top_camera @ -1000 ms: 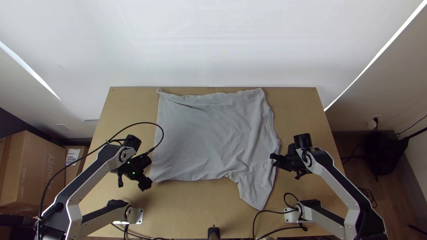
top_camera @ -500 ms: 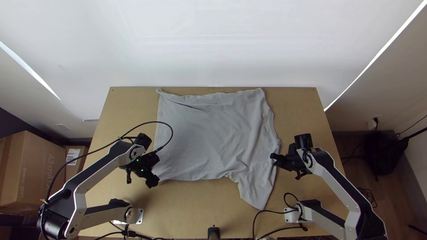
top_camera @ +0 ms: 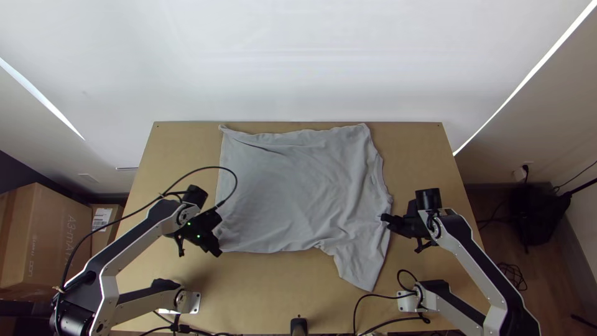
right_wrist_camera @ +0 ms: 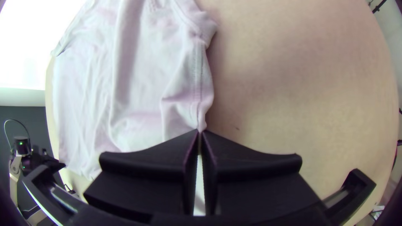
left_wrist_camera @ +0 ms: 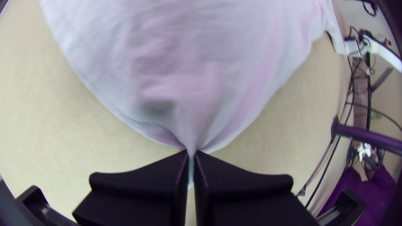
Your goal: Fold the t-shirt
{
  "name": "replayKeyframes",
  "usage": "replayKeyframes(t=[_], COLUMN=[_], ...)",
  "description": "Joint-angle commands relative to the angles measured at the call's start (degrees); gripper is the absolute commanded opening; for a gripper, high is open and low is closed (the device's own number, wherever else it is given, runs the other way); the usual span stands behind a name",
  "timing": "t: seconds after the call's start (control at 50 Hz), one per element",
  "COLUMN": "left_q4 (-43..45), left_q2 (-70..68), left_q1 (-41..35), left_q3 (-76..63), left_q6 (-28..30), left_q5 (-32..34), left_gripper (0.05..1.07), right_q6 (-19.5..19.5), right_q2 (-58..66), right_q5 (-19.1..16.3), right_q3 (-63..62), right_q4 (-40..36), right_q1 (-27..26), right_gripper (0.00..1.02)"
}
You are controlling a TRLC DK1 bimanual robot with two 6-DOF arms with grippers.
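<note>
The light grey t-shirt (top_camera: 298, 193) lies spread on the table, with a sleeve (top_camera: 362, 264) pointing toward the near edge at the right. My left gripper (top_camera: 216, 247) is at the shirt's near left corner; in the left wrist view the left gripper (left_wrist_camera: 191, 155) is shut on a gathered bit of cloth (left_wrist_camera: 194, 125). At the shirt's right edge, above the sleeve, stands my right gripper (top_camera: 384, 219). The right wrist view shows the right gripper (right_wrist_camera: 199, 133) shut on the cloth beside a seam (right_wrist_camera: 197, 83).
Bare wood of the table (top_camera: 273, 286) borders the shirt on the near side. A small black post (top_camera: 299, 326) stands at the near edge. Black cables (top_camera: 373, 301) run by the right arm's base, and cardboard boxes (top_camera: 43, 242) stand left of the table.
The left gripper has moved rightward onto the shirt's near left corner and is now shut on it. The right gripper has shifted slightly right, and the sleeve has moved a little with it.
</note>
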Motion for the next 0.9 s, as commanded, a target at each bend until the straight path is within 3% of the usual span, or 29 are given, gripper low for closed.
replayKeyframes(t=[0.0,0.12,0.28,0.58,0.88], left_q4=[1.83,3.15,4.2,9.3,18.53], left_q2=[-0.54,-1.94,-3.96,-9.15,-12.31], left_q1=[5.38,10.21,13.03,12.15,11.44], left_q3=[0.3,1.18,1.62,12.78,23.59], left_q6=[0.59,0.85,0.5,-17.43,-25.69], left_q5=[0.6,0.6,0.6,0.6,-3.97], left_gripper=[0.08,0.08,0.08,0.08,0.08], right_q6=[0.61,-1.94,-3.17,-2.91,-5.37], right_q2=[-2.9,-5.0,-7.64,-10.98,-3.25], right_q5=[2.72,5.53,5.79,6.14,6.5], right_q3=[-0.6,-0.69,0.45,13.64,27.35], right_q4=[-0.9,-1.43,-2.93,-1.61,5.16], right_q1=[-1.45,-3.03,-4.09,-0.39,-1.89], right_gripper=[0.02,0.02,0.02,0.02,0.02])
